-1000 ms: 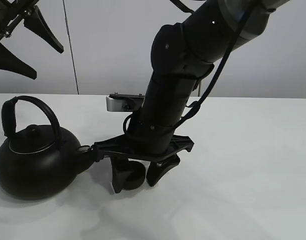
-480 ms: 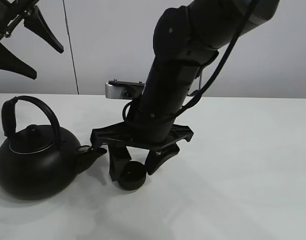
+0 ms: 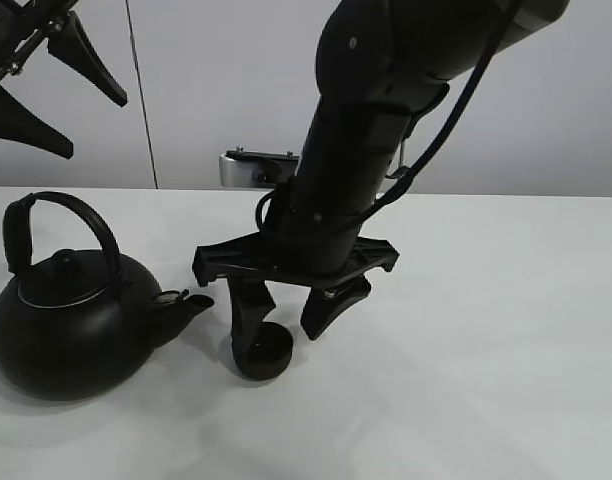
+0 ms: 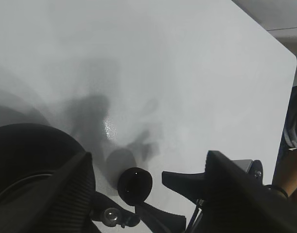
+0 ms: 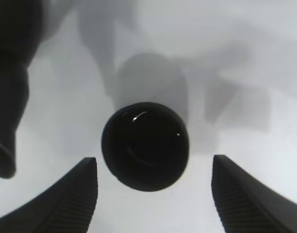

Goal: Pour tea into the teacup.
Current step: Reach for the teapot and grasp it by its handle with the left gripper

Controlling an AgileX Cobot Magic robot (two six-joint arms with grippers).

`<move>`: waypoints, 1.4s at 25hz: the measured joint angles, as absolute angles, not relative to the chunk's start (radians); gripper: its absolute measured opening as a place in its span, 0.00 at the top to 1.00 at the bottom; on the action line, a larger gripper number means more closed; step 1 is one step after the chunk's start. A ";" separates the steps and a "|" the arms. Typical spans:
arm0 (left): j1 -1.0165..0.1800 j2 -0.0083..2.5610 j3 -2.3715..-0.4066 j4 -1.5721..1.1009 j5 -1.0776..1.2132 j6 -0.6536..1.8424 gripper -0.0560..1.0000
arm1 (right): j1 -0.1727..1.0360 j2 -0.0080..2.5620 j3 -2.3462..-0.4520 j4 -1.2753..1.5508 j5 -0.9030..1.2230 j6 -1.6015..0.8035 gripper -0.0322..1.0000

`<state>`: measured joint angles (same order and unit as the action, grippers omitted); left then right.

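The teacup (image 3: 262, 357), small, low and matte black, stands on the white table (image 3: 486, 350) just right of the spout of the big black kettle (image 3: 71, 320). My right gripper (image 3: 291, 322) hangs open right above the cup, one finger close over its left rim, the other to its right and clear of it. The right wrist view looks down into the empty cup (image 5: 145, 145) between the spread fingers (image 5: 66, 194). My left gripper (image 3: 56, 90) is open and raised high at the far left, above the kettle. Its view shows the cup (image 4: 135, 184) and the kettle (image 4: 27, 160) below.
The right arm's thick black body (image 3: 366, 130) leans in from the upper right over the table's middle. A small grey camera block (image 3: 248, 168) sticks out behind it. A pale wall stands behind the table.
My right gripper lifted and shifted slightly right. The cup stands free on the table. The kettle and left gripper have not moved.
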<state>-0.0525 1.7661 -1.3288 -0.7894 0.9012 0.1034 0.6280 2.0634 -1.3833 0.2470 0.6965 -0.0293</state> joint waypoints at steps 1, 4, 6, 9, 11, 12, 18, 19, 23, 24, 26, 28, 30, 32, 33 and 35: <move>-0.053 1.766 -1.329 -0.789 0.901 0.103 0.49 | 0.624 2.061 -1.383 0.239 0.697 -0.026 0.52; -0.053 1.766 -1.329 -0.790 0.901 0.103 0.49 | 0.609 2.051 -1.383 0.223 0.697 -0.019 0.52; -0.053 1.766 -1.329 -0.790 0.901 0.103 0.49 | 0.593 2.040 -1.383 0.221 0.697 -0.011 0.52; -0.053 1.766 -1.329 -0.790 0.901 0.103 0.49 | 0.563 2.020 -1.383 0.216 0.696 0.000 0.52; -0.053 1.766 -1.329 -0.790 0.901 0.103 0.49 | 0.540 2.005 -1.383 0.212 0.696 0.000 0.52; -0.053 1.766 -1.329 -0.790 0.901 0.103 0.49 | 0.530 1.996 -1.383 0.212 0.696 0.000 0.52; -0.053 1.766 -1.329 -0.790 0.901 0.103 0.49 | 0.434 1.896 -1.383 0.205 0.692 0.005 0.52; -0.053 1.766 -1.329 -0.790 0.901 0.103 0.49 | 0.416 1.878 -1.383 0.201 0.692 0.006 0.52; -0.053 1.766 -1.329 -0.790 0.901 0.103 0.49 | 0.324 1.796 -1.383 0.166 0.709 0.007 0.52; -0.053 1.766 -1.329 -0.790 0.901 0.103 0.49 | 0.299 1.774 -1.383 0.150 0.719 0.007 0.52; -0.053 1.766 -1.329 -0.790 0.901 0.103 0.49 | 0.250 1.733 -1.383 0.103 0.746 0.007 0.52; -0.053 1.766 -1.329 -0.790 0.901 0.103 0.49 | 0.195 1.697 -1.383 0.052 0.769 0.007 0.52; -0.053 1.766 -1.329 -0.790 0.901 0.103 0.49 | 0.143 1.660 -1.383 0.000 0.793 0.007 0.52; -0.053 1.766 -1.329 -0.790 0.901 0.103 0.49 | 0.085 1.618 -1.383 -0.050 0.808 0.007 0.52; -0.053 1.766 -1.329 -0.790 0.901 0.103 0.49 | 0.060 1.597 -1.383 -0.073 0.815 0.007 0.52; -0.053 1.766 -1.329 -0.790 0.901 0.103 0.49 | -0.004 1.558 -1.383 -0.115 0.826 0.007 0.52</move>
<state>-0.0525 1.7661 -1.3288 -0.7903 0.9012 0.1034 -0.0041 1.5579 -1.3833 -0.1154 0.8263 0.0073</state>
